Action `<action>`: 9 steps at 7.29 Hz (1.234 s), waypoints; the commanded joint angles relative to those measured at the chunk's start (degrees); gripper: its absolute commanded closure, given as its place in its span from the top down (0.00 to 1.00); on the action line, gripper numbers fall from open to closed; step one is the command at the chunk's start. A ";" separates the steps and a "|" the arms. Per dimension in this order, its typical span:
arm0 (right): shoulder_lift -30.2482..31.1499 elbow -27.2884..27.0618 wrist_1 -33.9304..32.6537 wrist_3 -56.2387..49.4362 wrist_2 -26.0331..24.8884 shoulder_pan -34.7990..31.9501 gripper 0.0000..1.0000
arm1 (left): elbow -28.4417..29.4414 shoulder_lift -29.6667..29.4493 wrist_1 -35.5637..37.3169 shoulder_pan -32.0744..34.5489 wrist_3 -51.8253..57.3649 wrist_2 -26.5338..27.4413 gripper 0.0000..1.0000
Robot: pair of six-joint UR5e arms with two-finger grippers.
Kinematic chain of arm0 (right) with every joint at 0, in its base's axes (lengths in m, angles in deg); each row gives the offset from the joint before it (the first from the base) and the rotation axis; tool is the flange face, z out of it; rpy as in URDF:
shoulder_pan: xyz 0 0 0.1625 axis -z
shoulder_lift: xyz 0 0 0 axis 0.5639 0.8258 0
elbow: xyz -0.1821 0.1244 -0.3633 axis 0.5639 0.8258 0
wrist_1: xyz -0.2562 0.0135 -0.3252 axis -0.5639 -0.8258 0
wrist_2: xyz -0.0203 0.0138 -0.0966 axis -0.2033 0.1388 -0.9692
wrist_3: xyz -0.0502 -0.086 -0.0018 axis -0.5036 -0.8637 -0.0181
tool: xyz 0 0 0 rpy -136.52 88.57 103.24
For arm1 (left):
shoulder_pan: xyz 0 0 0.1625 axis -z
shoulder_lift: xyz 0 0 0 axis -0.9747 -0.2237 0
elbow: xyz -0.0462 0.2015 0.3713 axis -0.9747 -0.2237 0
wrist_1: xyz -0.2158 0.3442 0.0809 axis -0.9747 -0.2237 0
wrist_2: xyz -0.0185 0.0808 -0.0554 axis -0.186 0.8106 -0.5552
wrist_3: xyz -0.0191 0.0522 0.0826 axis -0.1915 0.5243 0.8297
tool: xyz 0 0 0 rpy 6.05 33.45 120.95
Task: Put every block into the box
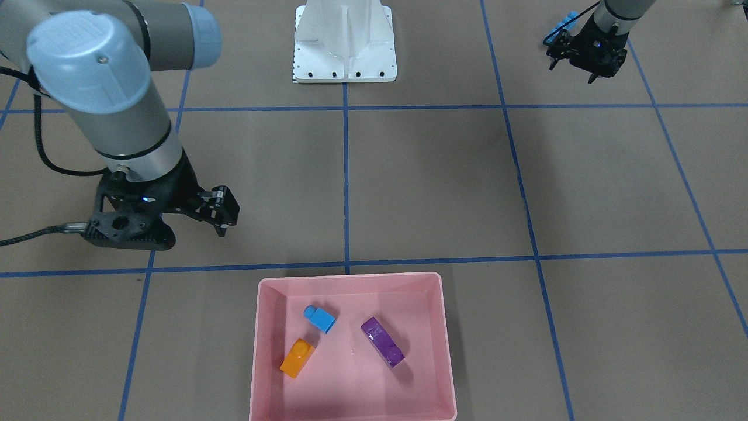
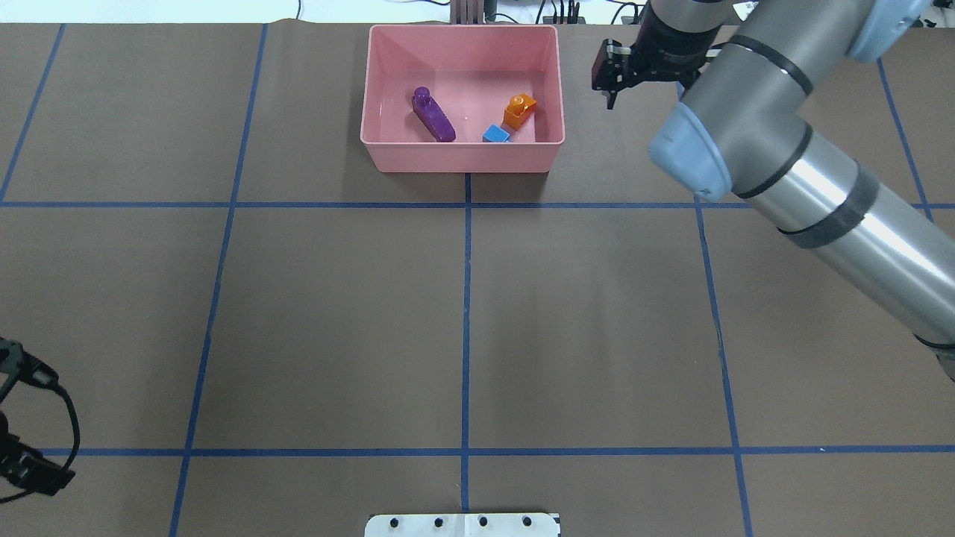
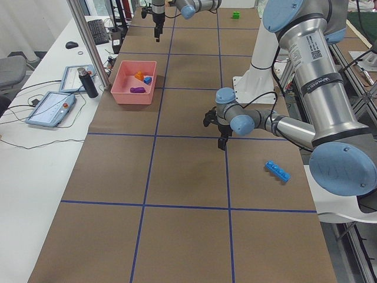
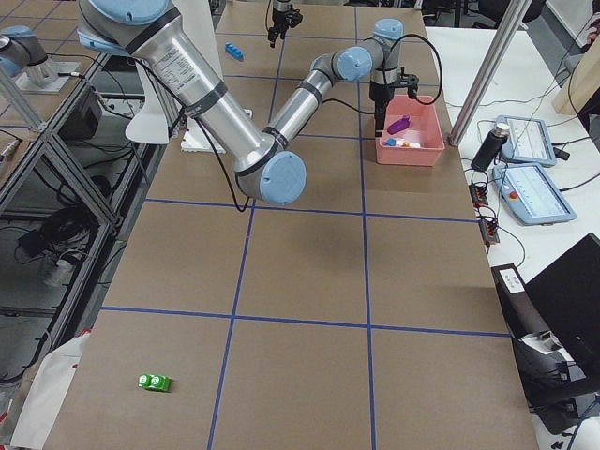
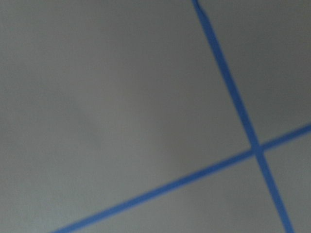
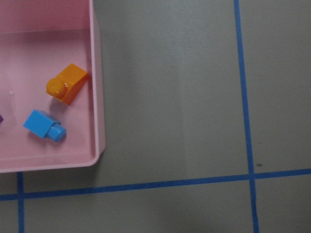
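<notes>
Nearest us in the front view sits the box, holding the small blue block, orange block and purple block, all apart. The right gripper hangs just outside it with nothing seen in it; it gapes wide. The left gripper, far off, is spread wide and empty.

From the left side, the long blue block lies on the table near that gripper, not touching. A bottle and tablet sit beside the box, off the table.

From the right side, the green block lies well apart from both grippers.

We judge three of five are in. Next the left gripper must centre over the long blue block, straddle its narrow width and descend. On delivery it must clear the box wall.
</notes>
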State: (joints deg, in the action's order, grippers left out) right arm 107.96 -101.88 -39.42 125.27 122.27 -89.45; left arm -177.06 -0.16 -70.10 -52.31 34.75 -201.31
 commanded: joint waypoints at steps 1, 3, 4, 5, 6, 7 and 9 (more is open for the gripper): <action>9.63 -8.57 -1.40 -7.26 0.41 -2.52 1.00 | -0.25 4.69 -0.40 -10.66 -0.61 2.08 1.00; 10.37 -8.68 -1.40 -7.72 0.32 -2.70 1.00 | 0.01 5.77 -0.49 -19.61 -5.41 2.26 1.00; 10.45 -8.68 -1.40 -7.72 0.32 -2.70 1.00 | 0.18 5.51 -0.57 -27.24 -12.23 5.74 1.00; 10.28 -8.68 -1.40 -7.72 0.32 -2.62 1.00 | 0.71 5.33 -0.57 -32.10 -15.09 8.47 1.00; 10.28 -8.59 -1.31 -7.72 0.32 -2.53 1.00 | 2.11 5.07 -0.57 -33.02 -15.03 8.59 1.00; 10.19 -8.51 -1.23 -7.72 0.24 -2.44 1.00 | 3.25 5.06 -0.57 -33.11 -14.33 8.59 1.00; 10.19 -7.98 -0.96 -7.72 0.15 -2.44 1.00 | 4.93 4.71 -0.57 -33.55 -13.89 8.59 1.00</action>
State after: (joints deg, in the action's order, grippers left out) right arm 118.17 -110.16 -40.56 117.55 122.47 -91.92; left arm -172.99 4.80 -70.68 -85.58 20.62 -192.77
